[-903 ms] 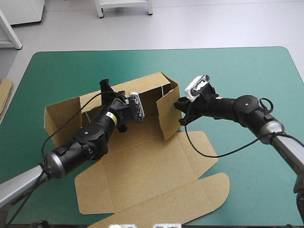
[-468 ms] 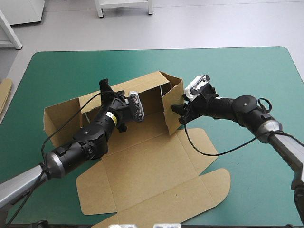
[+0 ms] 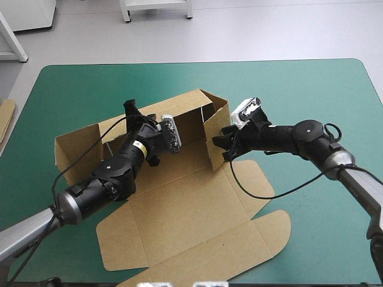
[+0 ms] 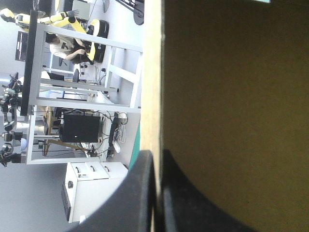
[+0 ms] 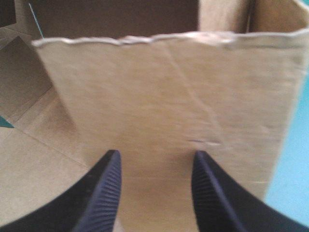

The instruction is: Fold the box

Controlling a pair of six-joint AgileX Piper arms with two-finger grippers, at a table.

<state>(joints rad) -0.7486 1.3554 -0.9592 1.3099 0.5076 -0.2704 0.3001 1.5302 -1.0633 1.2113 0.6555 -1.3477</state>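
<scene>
The box sits mid-counter, back wall and right wall up, lid flat toward the near edge. Left claw pinches the back wall's top edge, all but closed on the board. Right claw is spread wide, empty, at the right wall's outer face. Light, stiff board, I'd say, bending at creases, so best held by an edge. Plenty of bare counter right and beyond

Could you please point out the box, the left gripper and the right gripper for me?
box (image 3: pixel 185 209), high view, on its flat middle panel.
left gripper (image 4: pixel 158 157), left wrist view, midway between its shut fingertips.
right gripper (image 5: pixel 155 157), right wrist view, midway between its open fingertips.
</scene>
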